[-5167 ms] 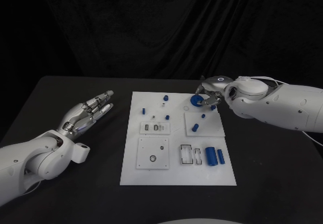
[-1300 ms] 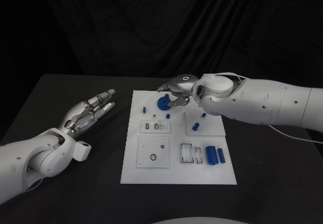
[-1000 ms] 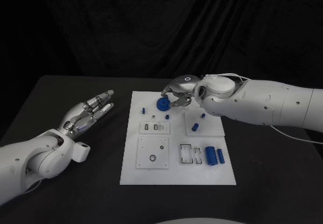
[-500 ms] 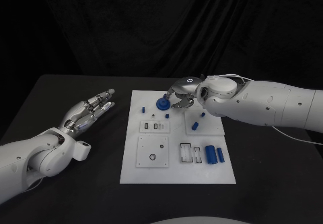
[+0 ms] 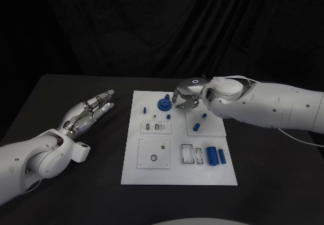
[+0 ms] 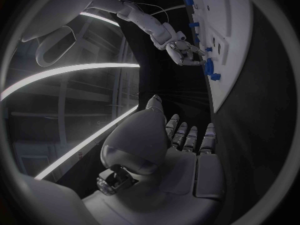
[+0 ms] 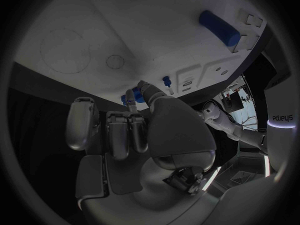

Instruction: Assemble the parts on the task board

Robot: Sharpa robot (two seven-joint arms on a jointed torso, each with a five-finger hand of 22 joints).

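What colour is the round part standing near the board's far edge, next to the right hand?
Blue; the round part shows best in the head view.

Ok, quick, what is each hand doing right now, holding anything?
Left hand: open, fingers stretched out over the black table, holding nothing.
Right hand: fingers curled beside the round blue disc part on the white task board; a grip cannot be told.

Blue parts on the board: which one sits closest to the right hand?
The round blue part at the board's far edge, wider than the pegs, just beside the right hand's fingertips. The other pieces lie farther off.
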